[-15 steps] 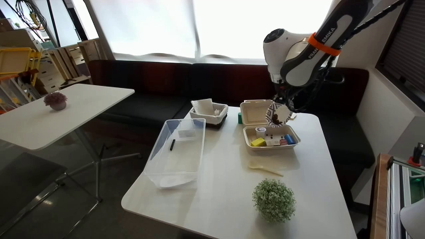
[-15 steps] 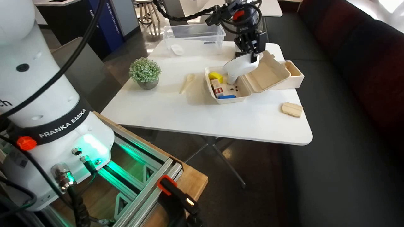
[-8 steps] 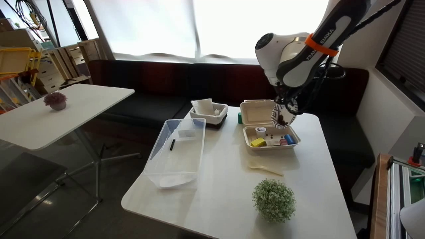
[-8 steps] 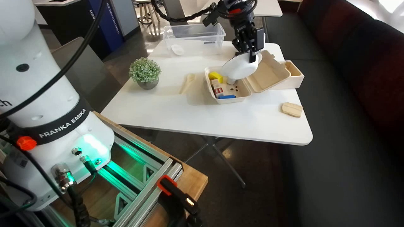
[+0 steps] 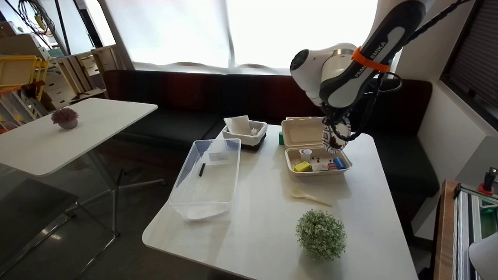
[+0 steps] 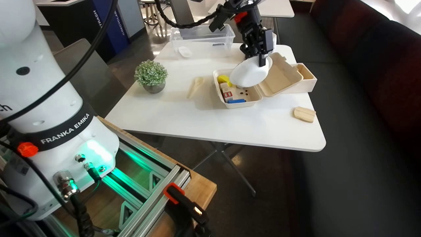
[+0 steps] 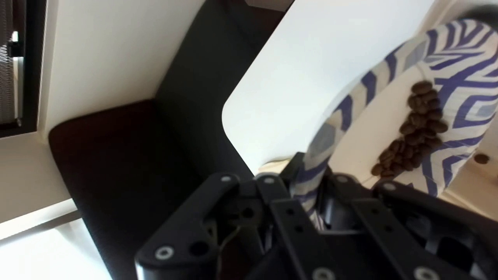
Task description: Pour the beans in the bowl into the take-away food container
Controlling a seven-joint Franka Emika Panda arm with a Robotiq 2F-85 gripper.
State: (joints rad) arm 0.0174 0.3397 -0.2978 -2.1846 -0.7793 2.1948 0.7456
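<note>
Many brown beans [image 7: 416, 132] lie heaped against the low wall of the bowl [image 7: 465, 101], and my jaws pinch that bowl by its patterned rim, one jaw on each side. I hold it steeply tilted; in an exterior view its white underside [image 6: 249, 73] shows. Below it is the take-away food container [image 5: 317, 173], set on the bench [image 6: 184, 121] nearer the edge along the couch [image 6: 358, 138] than the opposite edge. A few loose beans [image 7: 481, 158] lie on its floor with a yellow block [image 5: 302, 167], a white cup [image 5: 305, 156], a blue piece [image 5: 339, 163] and a pale, red-marked box [image 6: 225, 89]. Its lid [image 5: 303, 132] is folded back toward the couch edge, and just behind it a pale open box [image 6: 307, 86] stands at that edge. Further off, a flat wooden piece [image 6: 304, 114] lies close to the corner between the couch edge and the edge facing my base [image 6: 62, 138]. A pale spoon [image 6: 195, 87] rests well in from every edge. A white-lined basket [image 5: 243, 139] stands at the far couch-side corner. A potted plant [image 5: 321, 235] stands nearer the edge opposite the couch, and a clear bin [image 5: 214, 186] holding a black marker [image 5: 202, 169] lines the edge farthest from my base.
</note>
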